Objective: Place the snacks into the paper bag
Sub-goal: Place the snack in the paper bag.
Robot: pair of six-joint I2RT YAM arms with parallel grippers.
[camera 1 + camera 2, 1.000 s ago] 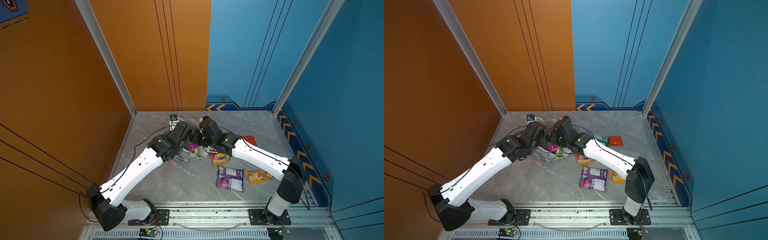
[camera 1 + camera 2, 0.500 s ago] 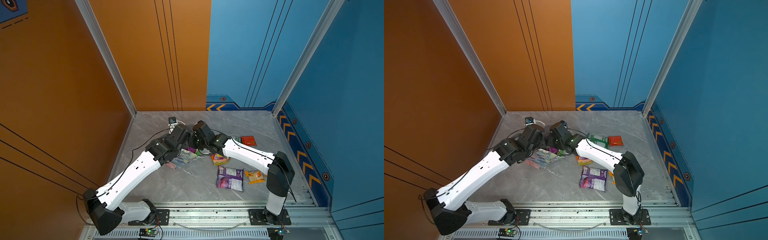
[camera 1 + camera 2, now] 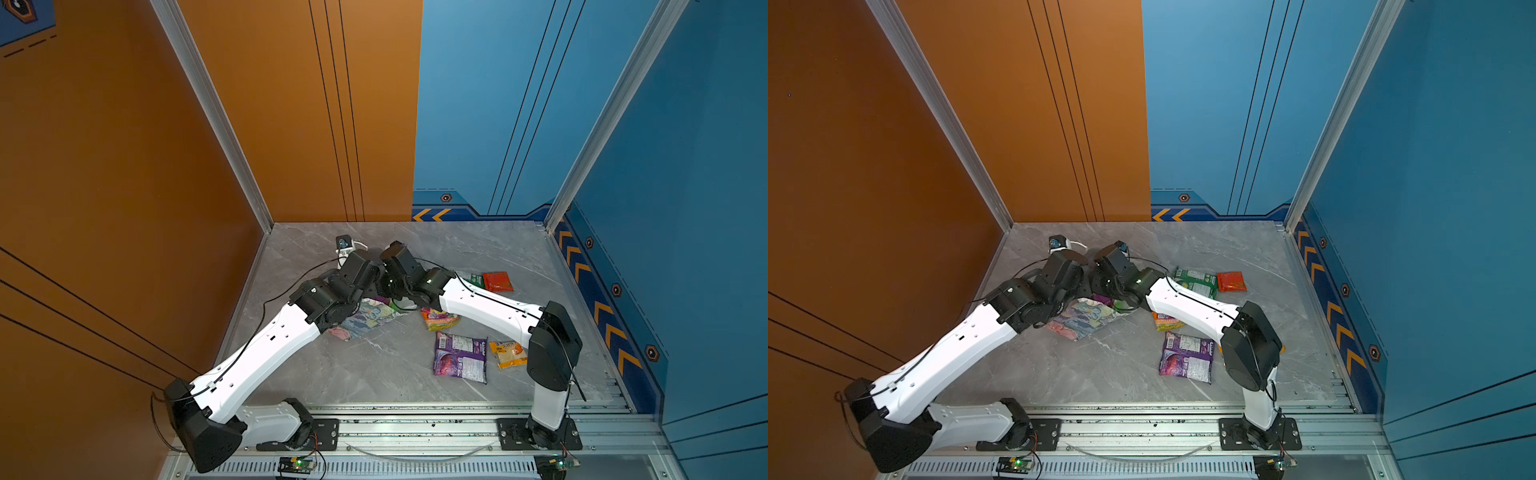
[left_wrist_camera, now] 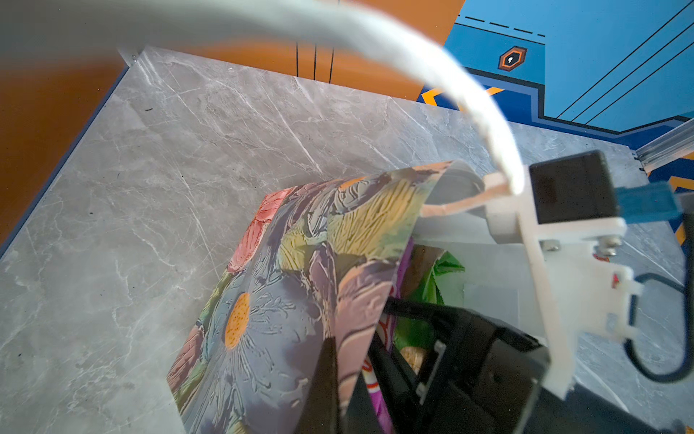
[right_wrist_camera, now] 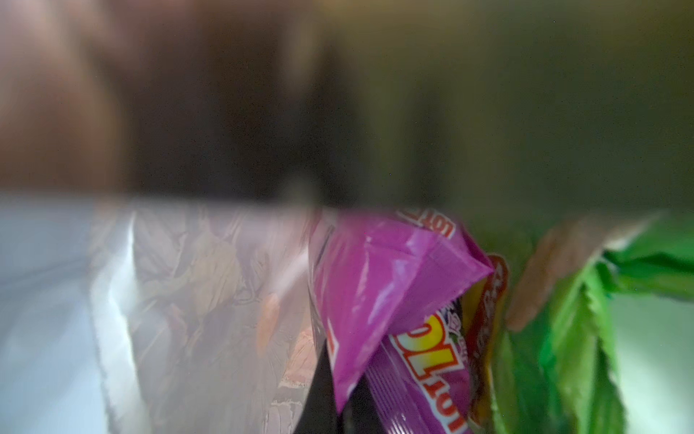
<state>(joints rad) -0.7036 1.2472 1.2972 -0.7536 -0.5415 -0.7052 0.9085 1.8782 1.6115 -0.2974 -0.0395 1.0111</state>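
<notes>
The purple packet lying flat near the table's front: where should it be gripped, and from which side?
Grip the purple packet by the sealed seam along its far short edge, coming straight down from above. It lies flat on the table, with no raised side to pinch, and the yellow-orange packet crowds its edge toward the right arm; the thin seam likely offers the best lip.

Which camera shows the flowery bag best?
The left wrist view: the paper bag is big, its flowers sharp, the left claw pinching its rim. In both top views it looks small, half hidden under the arms. The right wrist view shows only its blurry wall from inside, beside the magenta packet.
</notes>
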